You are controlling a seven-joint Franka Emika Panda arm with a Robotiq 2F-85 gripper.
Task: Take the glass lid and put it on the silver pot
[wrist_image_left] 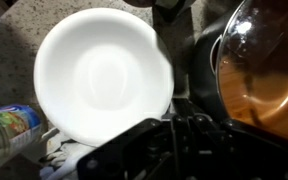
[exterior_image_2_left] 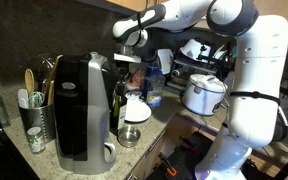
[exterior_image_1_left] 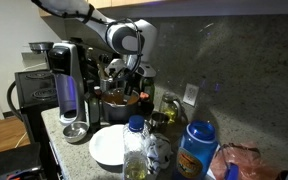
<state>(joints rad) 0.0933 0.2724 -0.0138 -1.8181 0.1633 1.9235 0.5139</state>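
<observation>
In the wrist view the glass lid point(wrist_image_left: 252, 45), see-through with a shiny rim, lies over the silver pot point(wrist_image_left: 206, 88) at the right edge; the pot's orange-red inside shows through it. The white bowl point(wrist_image_left: 104, 72) sits just left of the pot. My gripper point(wrist_image_left: 184, 118) is at the bottom centre, between bowl and pot, fingers close together with nothing seen between them. In an exterior view the gripper point(exterior_image_1_left: 125, 80) hangs just above the pot point(exterior_image_1_left: 118, 103), behind the bowl point(exterior_image_1_left: 109, 146). In another exterior view the gripper point(exterior_image_2_left: 130, 62) is behind the coffee machine.
The black-and-silver coffee machine point(exterior_image_1_left: 69, 85) stands right beside the pot and also fills the front of an exterior view point(exterior_image_2_left: 84, 110). Bottles and jars point(exterior_image_1_left: 136, 145) crowd the counter front. A rice cooker point(exterior_image_2_left: 202, 95) stands farther off. A wall runs behind the counter.
</observation>
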